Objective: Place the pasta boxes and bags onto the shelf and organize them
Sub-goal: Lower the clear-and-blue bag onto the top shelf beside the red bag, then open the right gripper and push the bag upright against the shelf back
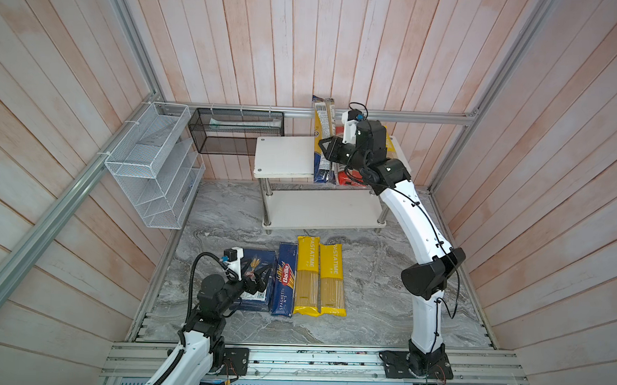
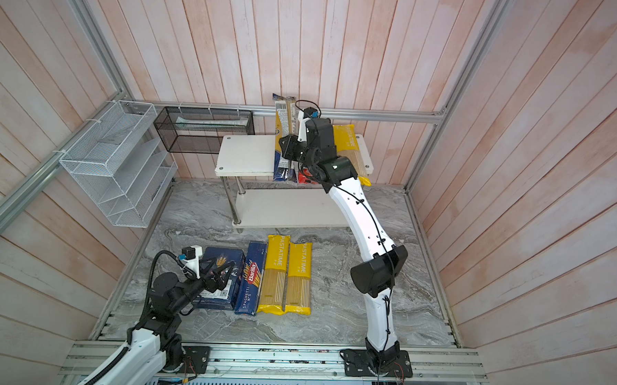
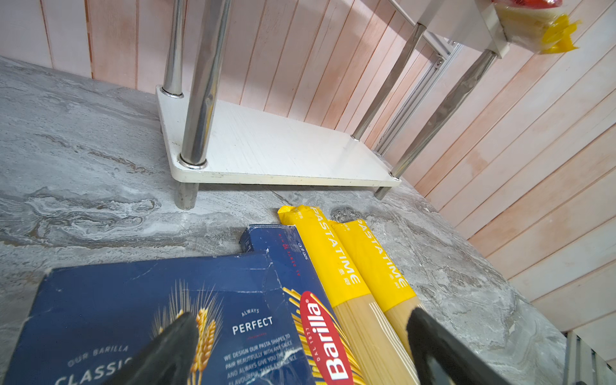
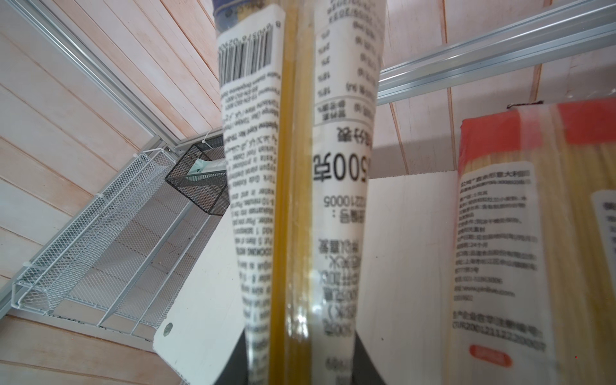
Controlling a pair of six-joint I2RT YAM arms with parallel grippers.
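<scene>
A white wire rack [image 1: 140, 157] is hanging from a metal rail [image 1: 410, 116]; beside it, a black mesh basket [image 1: 230, 145] is holding a pale tube [image 1: 245, 123]. A grey marble desk [image 1: 367, 281] is lying beneath, enclosed by plank walls [image 1: 271, 38].

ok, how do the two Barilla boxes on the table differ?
The wide box is far broader than the narrow box. The narrow box shows a red Barilla logo and SPAGHETTI lettering, while the wide box shows wheat ears and white text. In both top views the open left gripper is over the wide box, not the narrow box. Both are dark blue and lie flat, side by side, on the table, not yet on the shelf.
</scene>
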